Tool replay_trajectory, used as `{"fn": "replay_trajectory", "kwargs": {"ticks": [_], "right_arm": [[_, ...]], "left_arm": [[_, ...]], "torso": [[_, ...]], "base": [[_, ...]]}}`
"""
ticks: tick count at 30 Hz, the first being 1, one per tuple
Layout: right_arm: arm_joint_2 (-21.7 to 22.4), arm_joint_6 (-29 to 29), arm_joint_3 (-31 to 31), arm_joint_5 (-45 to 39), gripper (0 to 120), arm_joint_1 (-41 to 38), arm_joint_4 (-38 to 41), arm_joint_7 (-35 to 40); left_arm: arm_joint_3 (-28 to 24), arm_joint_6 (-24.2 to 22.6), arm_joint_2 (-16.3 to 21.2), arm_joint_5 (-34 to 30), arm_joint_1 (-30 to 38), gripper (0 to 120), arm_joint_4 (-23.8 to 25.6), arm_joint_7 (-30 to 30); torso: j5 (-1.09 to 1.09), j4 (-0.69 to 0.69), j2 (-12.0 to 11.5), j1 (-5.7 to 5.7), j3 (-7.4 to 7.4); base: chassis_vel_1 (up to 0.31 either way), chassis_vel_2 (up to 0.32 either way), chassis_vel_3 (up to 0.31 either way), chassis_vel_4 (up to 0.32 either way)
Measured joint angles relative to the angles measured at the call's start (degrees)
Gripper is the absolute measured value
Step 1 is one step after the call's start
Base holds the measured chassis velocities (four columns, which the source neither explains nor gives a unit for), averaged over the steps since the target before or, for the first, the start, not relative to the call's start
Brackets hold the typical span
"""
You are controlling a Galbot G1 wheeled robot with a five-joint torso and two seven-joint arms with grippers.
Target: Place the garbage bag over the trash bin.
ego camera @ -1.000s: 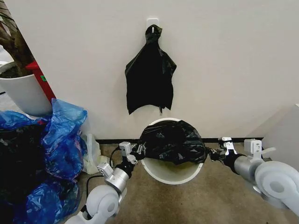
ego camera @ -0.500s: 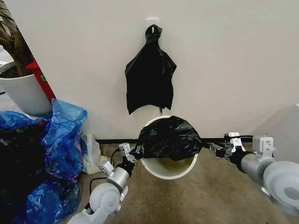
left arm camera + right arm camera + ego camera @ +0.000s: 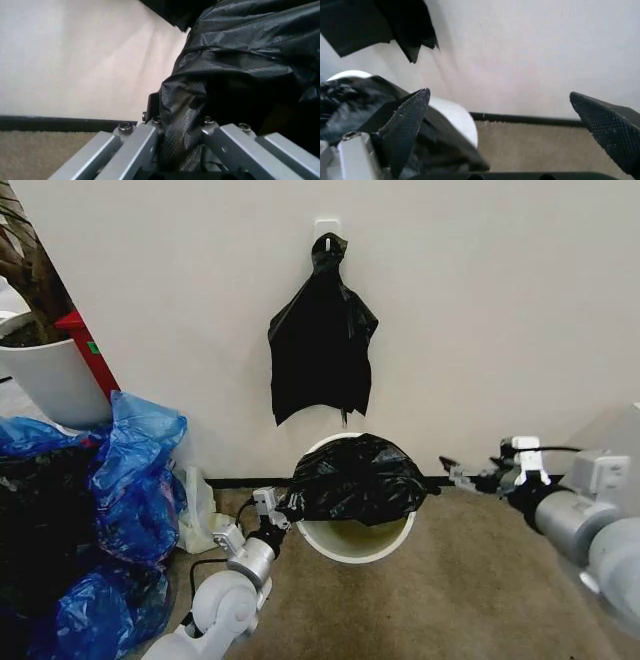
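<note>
Left gripper clamps crinkly black plastic garbage bag, anchoring it over round cream-white plastic trash bin | right gripper spread wide, empty, beside bin.

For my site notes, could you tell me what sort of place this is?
Probably an indoor waste corner: carpet floor, a bin against a plain wall, spare black bags hanging on it, blue bags piled nearby.

Right pincer: two dark textured fingertips spread wide apart, nothing between them. Beyond the gap: pale wall, black baseboard, tan carpet floor. Trash bin: white rolled rim visible just beside one fingertip. Garbage bag, glossy black, drapes over that rim. A separate bunch of black bags hangs on the wall above the bin.
</note>
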State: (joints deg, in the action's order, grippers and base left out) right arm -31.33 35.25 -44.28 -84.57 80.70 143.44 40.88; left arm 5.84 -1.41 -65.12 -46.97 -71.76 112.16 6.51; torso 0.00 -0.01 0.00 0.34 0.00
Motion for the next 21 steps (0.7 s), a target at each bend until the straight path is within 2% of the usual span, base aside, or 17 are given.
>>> {"fn": "replay_trajectory", "kwargs": {"ticks": [2,4,6,7,9,11,15,21], "right_arm": [[0.76,0.25,0.44,5.54,100,0.15,0.01,-3.49],[1.32,0.17,6.24,21.47,100,-0.18,0.0,-12.15],[1.37,0.08,7.08,24.2,100,-0.26,-0.01,-13.71],[1.52,-0.45,10.4,35.26,100,-0.66,-0.03,-20.28],[1.79,-0.41,15.13,46.39,100,-1.46,-0.07,-26.26],[1.82,-0.28,16.11,48.51,100,-1.57,-0.09,-27.16],[2.76,-0.62,21.58,58.56,100,-1.75,-0.12,-29.97],[3.86,-1.29,26.11,64.2,100,-3.52,-0.14,-30.72]], "left_arm": [[-0.58,-1.43,0.73,3.36,0.61,3,0.48,0.19],[-0.92,-2.83,1.49,6.37,1.18,3,1.21,0.47],[-0.98,-3.03,1.63,6.67,1.31,3,1.28,0.65],[-1.15,-4.12,2.38,7.48,1.97,3,1.69,1.4],[-1.45,-5.65,3.9,7.64,3.03,3,2.56,2.72],[-1.52,-6.07,4.32,7.64,3.35,3,2.7,3.1],[-1.69,-7.23,5.55,7.56,4.3,3,3.46,4.13],[-1.83,-7.66,5.73,7.42,4.35,3,4.38,4.21]], "torso": [[-0.01,-0.01,0.0,0.0,0.0],[0.02,0.0,0.0,0.0,0.0],[0.02,0.0,0.0,0.0,0.0],[-0.01,0.0,0.0,0.0,0.0],[0.0,0.0,0.0,0.0,0.0],[0.0,0.0,0.0,0.0,0.0],[0.0,-0.01,0.0,0.0,0.0],[0.0,0.0,0.0,0.0,0.0]], "base": [[0.0,0.0,0.0,0.0],[0.0,0.0,0.0,0.0],[0.0,0.0,0.0,0.0],[0.0,0.0,0.0,0.0],[0.0,0.0,0.0,0.0],[0.0,0.0,0.0,0.0],[0.0,0.0,0.0,0.0],[0.0,0.0,0.0,0.0]]}}
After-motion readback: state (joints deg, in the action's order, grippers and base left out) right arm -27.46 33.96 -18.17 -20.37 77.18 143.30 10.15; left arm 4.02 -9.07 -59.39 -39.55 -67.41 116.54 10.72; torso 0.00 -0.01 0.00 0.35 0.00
